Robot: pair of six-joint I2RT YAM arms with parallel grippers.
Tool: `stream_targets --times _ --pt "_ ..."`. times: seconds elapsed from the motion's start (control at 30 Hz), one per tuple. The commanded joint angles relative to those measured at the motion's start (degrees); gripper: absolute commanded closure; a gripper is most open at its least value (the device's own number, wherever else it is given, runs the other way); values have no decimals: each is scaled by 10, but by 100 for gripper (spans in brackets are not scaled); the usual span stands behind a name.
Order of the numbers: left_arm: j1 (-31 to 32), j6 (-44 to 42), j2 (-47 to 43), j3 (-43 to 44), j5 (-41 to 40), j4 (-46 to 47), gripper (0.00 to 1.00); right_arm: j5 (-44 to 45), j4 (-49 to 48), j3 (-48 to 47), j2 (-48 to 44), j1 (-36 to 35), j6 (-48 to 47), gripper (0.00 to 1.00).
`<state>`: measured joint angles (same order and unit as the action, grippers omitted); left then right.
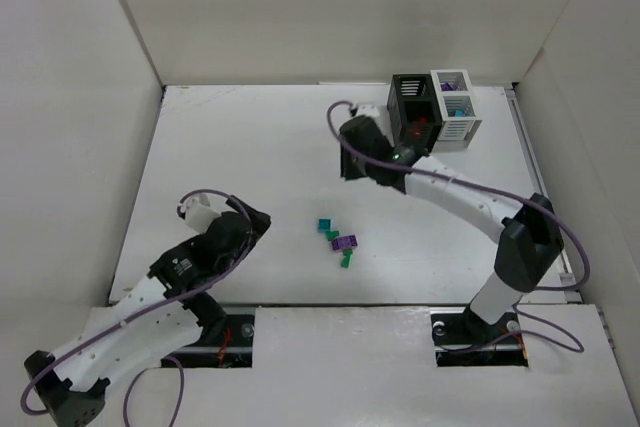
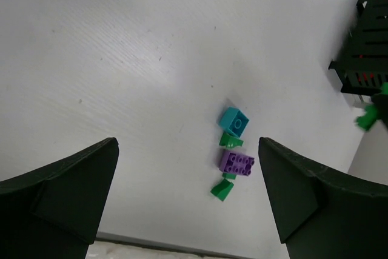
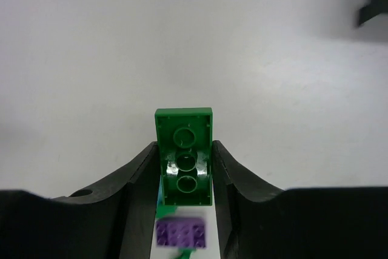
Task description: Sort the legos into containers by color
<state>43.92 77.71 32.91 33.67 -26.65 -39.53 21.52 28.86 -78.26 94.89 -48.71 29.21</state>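
My right gripper (image 3: 184,153) is shut on a green lego (image 3: 184,137), seen from its hollow underside and held above the table. In the top view that gripper (image 1: 350,159) hangs left of the black container (image 1: 410,107), which is joined to the white container (image 1: 455,112). A small cluster lies mid-table (image 1: 338,242): a teal lego (image 2: 233,122), a green one (image 2: 230,141), a purple one (image 2: 236,163) and another green one (image 2: 222,190). My left gripper (image 2: 188,195) is open and empty, set back to the left of the cluster (image 1: 255,222).
White walls enclose the table on the left, back and right. The black container also shows at the right edge of the left wrist view (image 2: 367,47), with red pieces inside. Teal and purple pieces show in the white container.
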Motion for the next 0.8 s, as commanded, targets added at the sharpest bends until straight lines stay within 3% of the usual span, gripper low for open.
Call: stream_targets --times 0.0,0.07,0.2,0.37,0.43,0.77 --pt "-4 -33 52 47 -61 68 0 -28 -32 -86 -8 111 -61 69" --pt "-15 -54 81 60 -67 88 0 -50 -37 -125 19 156 -88 69" --pt "-114 -130 154 87 -17 156 0 -50 -49 -238 93 236 -118 69" --pt "-279 -248 228 87 218 260 0 -58 -10 -425 210 316 -137 69" --pt "-315 -265 260 92 256 279 0 -52 -3 -463 257 330 -143 69" --pt "-315 -285 334 150 250 285 0 -79 -61 -487 322 376 -162 59"
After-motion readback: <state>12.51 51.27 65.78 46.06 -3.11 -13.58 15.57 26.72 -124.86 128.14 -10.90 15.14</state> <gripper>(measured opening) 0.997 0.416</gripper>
